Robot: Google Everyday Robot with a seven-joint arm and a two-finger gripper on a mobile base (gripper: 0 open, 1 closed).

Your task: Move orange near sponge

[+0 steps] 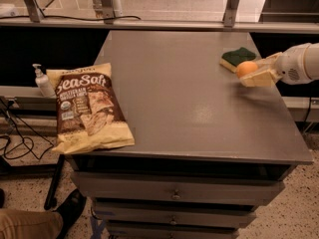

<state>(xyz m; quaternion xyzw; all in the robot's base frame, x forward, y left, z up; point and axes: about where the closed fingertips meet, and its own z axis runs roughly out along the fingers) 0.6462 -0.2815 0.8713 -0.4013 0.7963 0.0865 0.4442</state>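
The orange is small and round, held between the pale fingers of my gripper, which reaches in from the right edge of the view. The gripper is shut on the orange and holds it just above the grey tabletop. The sponge, dark green on top with a pale yellow base, lies on the table right behind the orange, at the far right. The orange is next to the sponge's near edge and partly overlaps it in the view.
A brown and yellow snack bag lies at the table's front left corner. A white pump bottle stands on a lower shelf to the left. Drawers sit under the tabletop. A person's shoe is on the floor at the lower left.
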